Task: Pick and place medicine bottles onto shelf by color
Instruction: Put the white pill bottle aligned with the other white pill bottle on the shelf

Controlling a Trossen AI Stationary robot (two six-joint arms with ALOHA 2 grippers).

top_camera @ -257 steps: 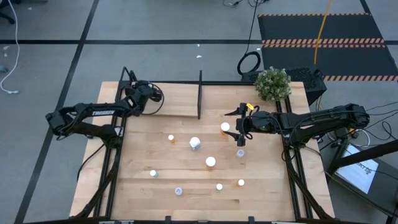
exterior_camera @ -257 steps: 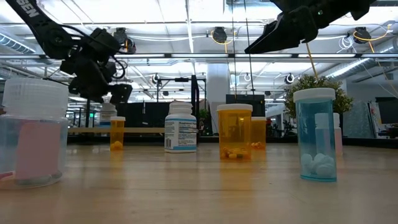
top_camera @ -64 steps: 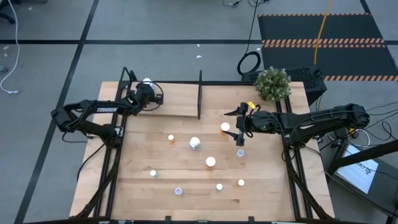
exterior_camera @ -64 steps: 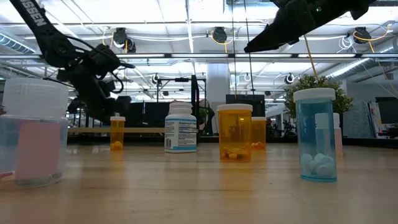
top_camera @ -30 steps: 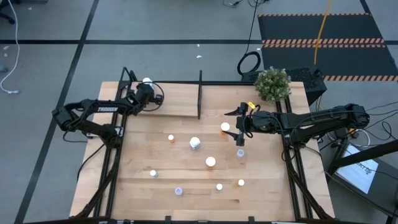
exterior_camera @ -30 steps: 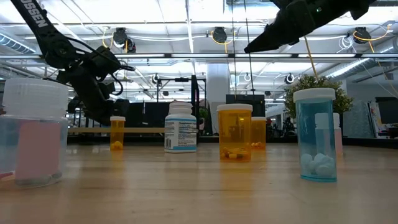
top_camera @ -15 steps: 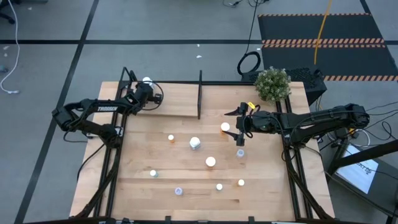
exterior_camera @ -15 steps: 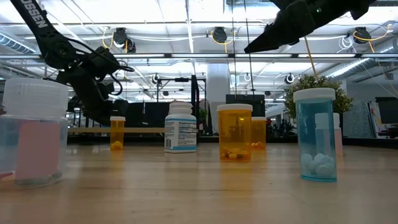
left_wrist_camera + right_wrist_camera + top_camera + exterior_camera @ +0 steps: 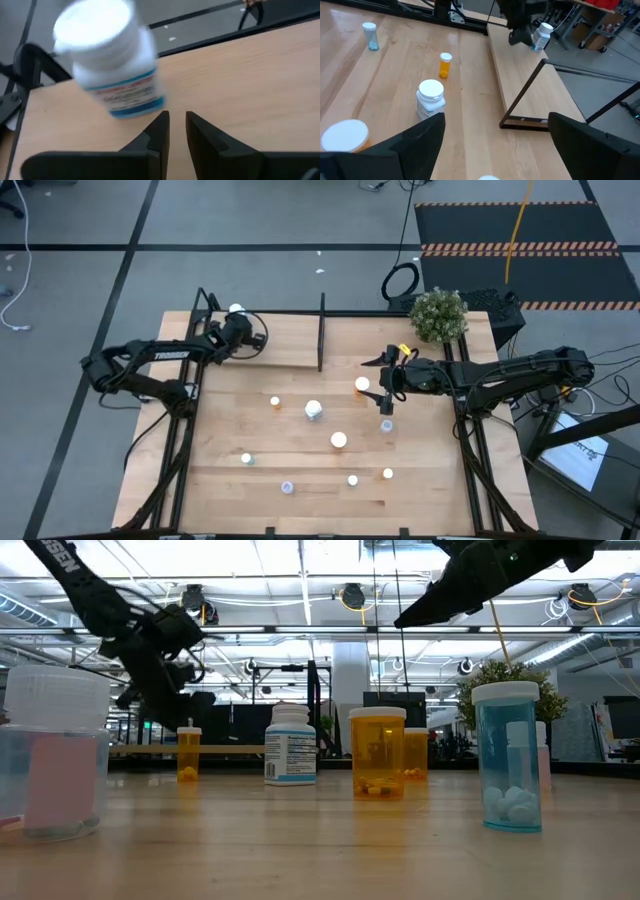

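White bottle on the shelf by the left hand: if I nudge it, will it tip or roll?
Likely tippy: the white bottle stands taller than wide on a small base. Its round body would probably roll if toppled, and it sits near the shelf corner. Smooth plastic may slip in the left hand.

The right gripper (image 9: pixel 495 150) spreads its two dark fingers (image 9: pixel 417 137) wide above the table (image 9: pixel 395 65). Beyond stand a white bottle (image 9: pixel 430 99), an orange bottle (image 9: pixel 445 65) and a pale blue one (image 9: pixel 369 35). On the shelf (image 9: pixel 530 85), another white bottle (image 9: pixel 540 37) sits beside the left gripper (image 9: pixel 520 34).
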